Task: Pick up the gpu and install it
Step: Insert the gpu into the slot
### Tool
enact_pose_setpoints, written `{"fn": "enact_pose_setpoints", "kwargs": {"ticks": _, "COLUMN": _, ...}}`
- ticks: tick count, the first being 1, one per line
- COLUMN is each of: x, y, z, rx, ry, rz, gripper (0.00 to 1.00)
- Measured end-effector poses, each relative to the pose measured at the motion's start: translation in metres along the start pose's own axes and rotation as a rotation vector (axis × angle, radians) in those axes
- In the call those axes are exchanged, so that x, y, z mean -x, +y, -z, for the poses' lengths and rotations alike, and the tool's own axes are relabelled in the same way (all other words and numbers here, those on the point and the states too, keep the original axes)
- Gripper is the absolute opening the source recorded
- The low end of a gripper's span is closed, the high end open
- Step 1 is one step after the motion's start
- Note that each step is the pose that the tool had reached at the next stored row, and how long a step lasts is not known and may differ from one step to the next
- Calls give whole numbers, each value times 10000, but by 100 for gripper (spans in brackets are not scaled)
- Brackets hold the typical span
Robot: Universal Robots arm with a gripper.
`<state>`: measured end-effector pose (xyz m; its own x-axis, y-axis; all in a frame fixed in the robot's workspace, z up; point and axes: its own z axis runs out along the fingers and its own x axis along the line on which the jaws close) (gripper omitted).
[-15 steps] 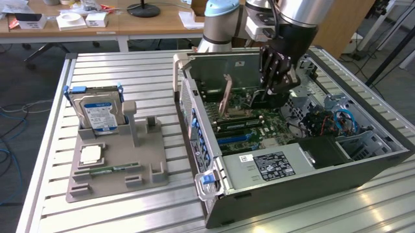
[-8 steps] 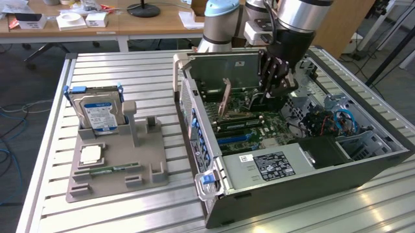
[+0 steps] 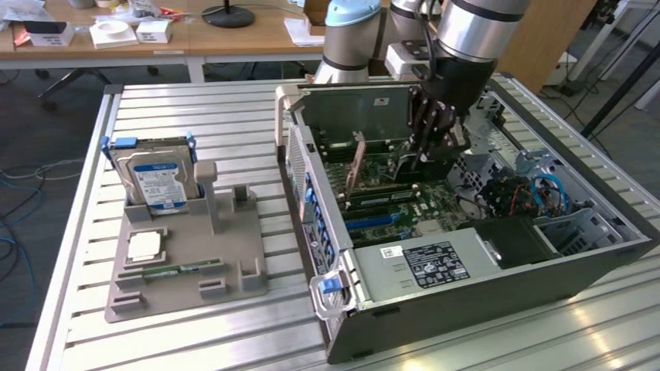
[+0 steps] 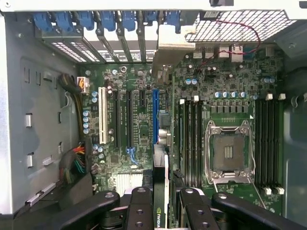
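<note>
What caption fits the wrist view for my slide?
The hand holds the gpu over the motherboard inside the open computer case.

This is a robotics lab in an office room: a silver slotted aluminium worktable [image 3: 154,116] carries an open black desktop computer case [image 3: 495,317] and a grey plastic parts holder [image 3: 175,287], with light wooden desks [image 3: 258,35] and loose blue floor cables [image 3: 21,171] behind.

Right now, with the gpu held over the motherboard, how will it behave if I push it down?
The gpu looks thin and board-like, so it is probably stiff and light. Held narrowly between the jaws, it may tilt if pushed off-centre.
</note>
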<state>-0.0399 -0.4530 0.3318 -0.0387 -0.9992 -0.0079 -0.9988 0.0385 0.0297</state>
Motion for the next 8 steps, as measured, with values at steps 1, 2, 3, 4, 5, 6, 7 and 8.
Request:
{"fn": "enact_pose_setpoints", "kwargs": {"ticks": 1, "x": 0, "y": 0, "z": -14, "rx": 0, "ry": 1, "rz": 6, "gripper": 26}}
{"fn": "enact_pose_setpoints", "kwargs": {"ticks": 2, "x": 0, "y": 0, "z": -28, "rx": 0, "ry": 1, "rz": 11, "gripper": 26}}
{"fn": "enact_pose_setpoints", "kwargs": {"ticks": 3, "x": -1, "y": -1, "z": -42, "rx": 0, "ry": 2, "rz": 18, "gripper": 26}}
{"fn": "enact_pose_setpoints", "kwargs": {"ticks": 4, "x": -1, "y": -1, "z": -57, "rx": -1, "ry": 1, "rz": 24, "gripper": 26}}
{"fn": "enact_pose_setpoints", "kwargs": {"ticks": 5, "x": -1, "y": -1, "z": -69, "rx": 0, "ry": 2, "rz": 30, "gripper": 26}}
{"fn": "enact_pose_setpoints", "kwargs": {"ticks": 6, "x": -1, "y": -1, "z": -81, "rx": -1, "ry": 1, "rz": 36, "gripper": 26}}
{"fn": "enact_pose_setpoints", "kwargs": {"ticks": 7, "x": -1, "y": -2, "z": -94, "rx": -1, "ry": 2, "rz": 42, "gripper": 26}}
{"fn": "enact_pose_setpoints", "kwargs": {"ticks": 8, "x": -1, "y": -2, "z": -106, "rx": 0, "ry": 2, "rz": 48, "gripper": 26}}
